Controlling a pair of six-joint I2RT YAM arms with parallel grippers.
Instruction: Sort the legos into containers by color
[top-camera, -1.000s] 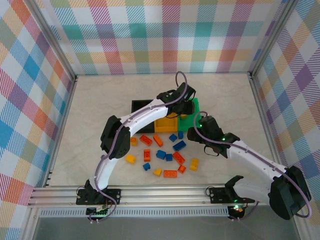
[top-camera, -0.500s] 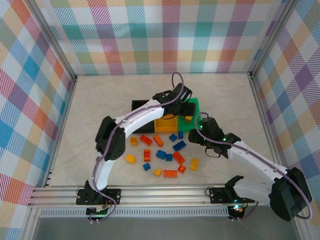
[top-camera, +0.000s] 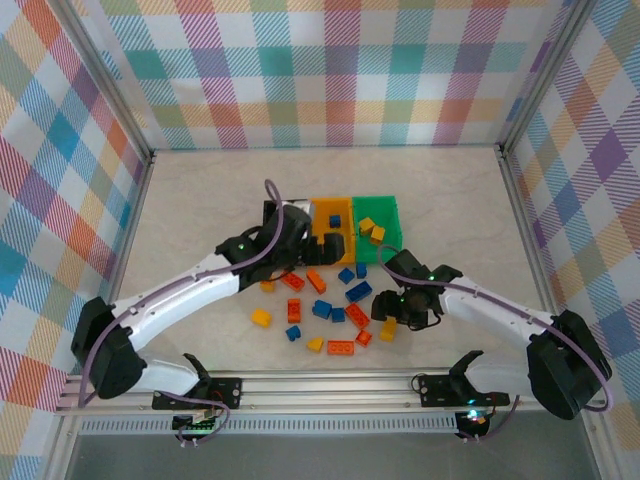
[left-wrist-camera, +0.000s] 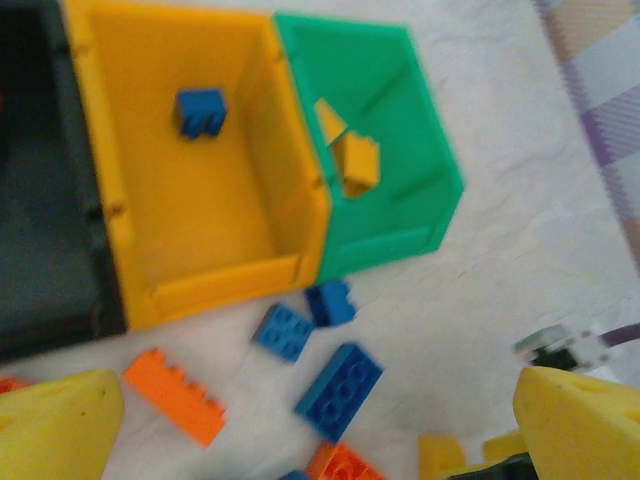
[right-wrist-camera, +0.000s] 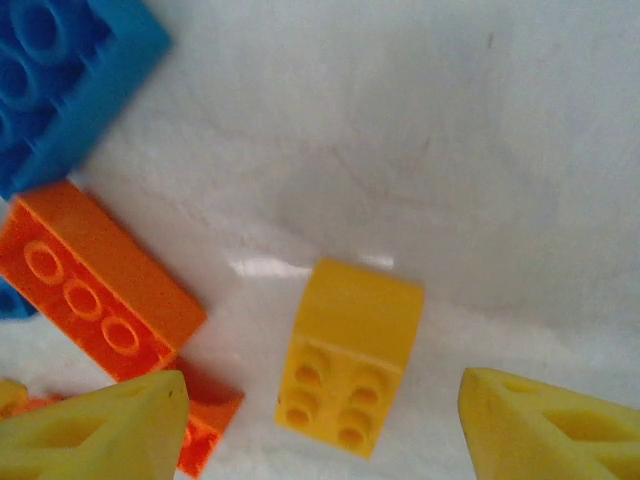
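Three containers stand side by side at mid table: a black bin (top-camera: 270, 212), a yellow-orange bin (top-camera: 322, 217) holding a blue lego (left-wrist-camera: 200, 110), and a green bin (top-camera: 392, 215) holding two yellow legos (left-wrist-camera: 355, 160). Orange, blue and yellow legos (top-camera: 330, 300) lie scattered in front of them. My left gripper (top-camera: 305, 250) hovers open and empty just in front of the bins, its yellow fingers (left-wrist-camera: 55, 425) wide apart. My right gripper (top-camera: 390, 315) is open low over the table, its fingers (right-wrist-camera: 90, 430) straddling a yellow lego (right-wrist-camera: 350, 355) without touching it.
An orange brick (right-wrist-camera: 95, 280) and a blue brick (right-wrist-camera: 60, 80) lie close to the left of the straddled yellow one. Blue bricks (left-wrist-camera: 338, 390) and an orange brick (left-wrist-camera: 175, 395) sit just before the bins. Checked walls enclose the table.
My left gripper opened and drew back from over the green bin toward the near left. My right gripper came down and nearer, over the yellow lego at the pile's right edge.
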